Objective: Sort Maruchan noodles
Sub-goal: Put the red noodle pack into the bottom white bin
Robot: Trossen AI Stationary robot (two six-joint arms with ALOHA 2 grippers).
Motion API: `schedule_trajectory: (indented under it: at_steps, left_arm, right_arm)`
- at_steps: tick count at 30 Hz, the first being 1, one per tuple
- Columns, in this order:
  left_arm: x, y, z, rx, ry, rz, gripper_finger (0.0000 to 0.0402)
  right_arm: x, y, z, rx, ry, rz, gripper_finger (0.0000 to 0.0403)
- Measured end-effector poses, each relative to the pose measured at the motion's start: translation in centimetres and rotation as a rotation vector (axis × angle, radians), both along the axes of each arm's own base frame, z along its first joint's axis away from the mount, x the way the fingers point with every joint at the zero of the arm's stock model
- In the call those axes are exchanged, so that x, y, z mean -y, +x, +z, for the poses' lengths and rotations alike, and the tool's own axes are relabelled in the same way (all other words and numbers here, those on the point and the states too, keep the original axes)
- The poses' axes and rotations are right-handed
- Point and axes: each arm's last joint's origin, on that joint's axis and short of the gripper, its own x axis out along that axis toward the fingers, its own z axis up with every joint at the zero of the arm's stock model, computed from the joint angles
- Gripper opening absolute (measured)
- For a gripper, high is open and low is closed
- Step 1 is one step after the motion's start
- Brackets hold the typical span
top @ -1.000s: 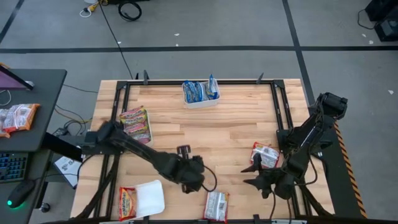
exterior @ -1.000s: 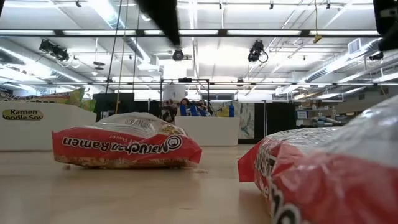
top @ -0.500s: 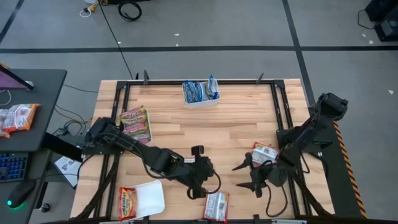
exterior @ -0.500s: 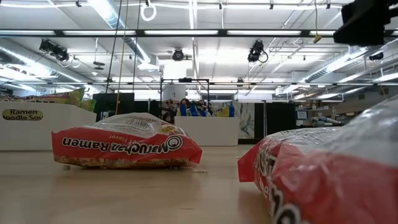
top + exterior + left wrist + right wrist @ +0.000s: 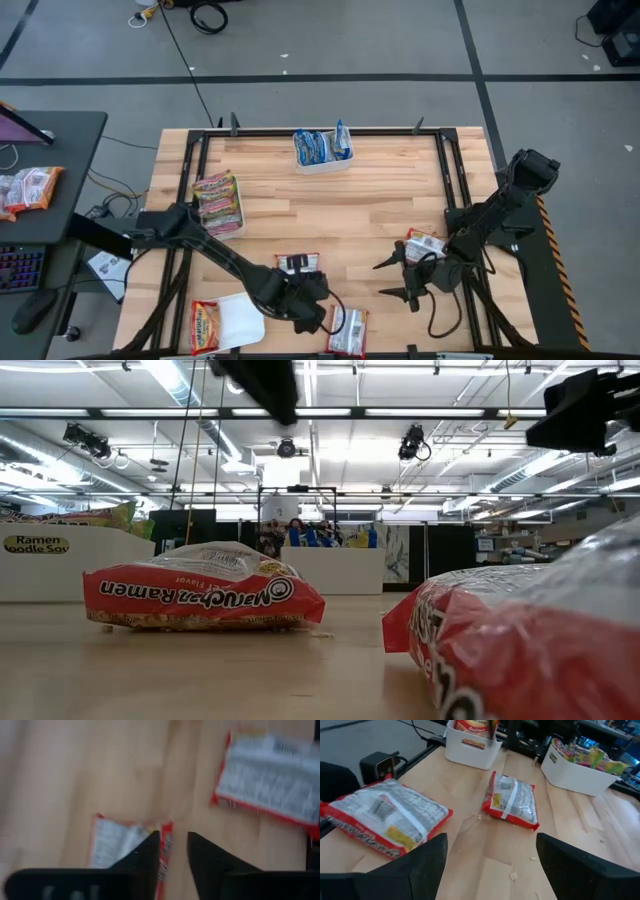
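Opening empty jaws, left pincer retreated

Red-white noodle packets, white trays, pale wood table.

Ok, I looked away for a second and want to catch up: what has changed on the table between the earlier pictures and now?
The left gripper swung toward the table's near edge, ending beside the red-white packet there, jaws now slightly parted. The right gripper moved inward toward the table's middle, jaws wide open. Nothing was visibly picked up or let go, and no packet shifted.
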Motion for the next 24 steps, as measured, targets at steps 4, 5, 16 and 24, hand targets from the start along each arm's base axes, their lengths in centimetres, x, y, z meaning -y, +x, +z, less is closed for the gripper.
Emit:
schedule_trajectory:
  at_steps: [4,5,16,24]
  left_arm:
    - [0.3,0.3,-1.3,-0.061,-0.042,0.001,0.0177]
    - [0.3,0.3,-1.4,-0.064,-0.044,0.001,0.0196]
    - [1.3,0.3,-6.6,-0.192,0.105,0.024,0.0278]
    - [0.6,1.0,-9.9,-0.273,0.190,0.064,0.0246]
  right_arm:
    - [0.5,0.4,-0.1,-0.007,-0.002,-0.026,0.0309]
    - [0.6,0.5,-0.1,-0.007,-0.001,-0.030,0.0309]
    - [1.1,0.7,-0.3,-0.033,-0.029,-0.040,0.0309]
    - [0.8,0.4,-0.6,-0.063,-0.029,-0.005,0.0309]
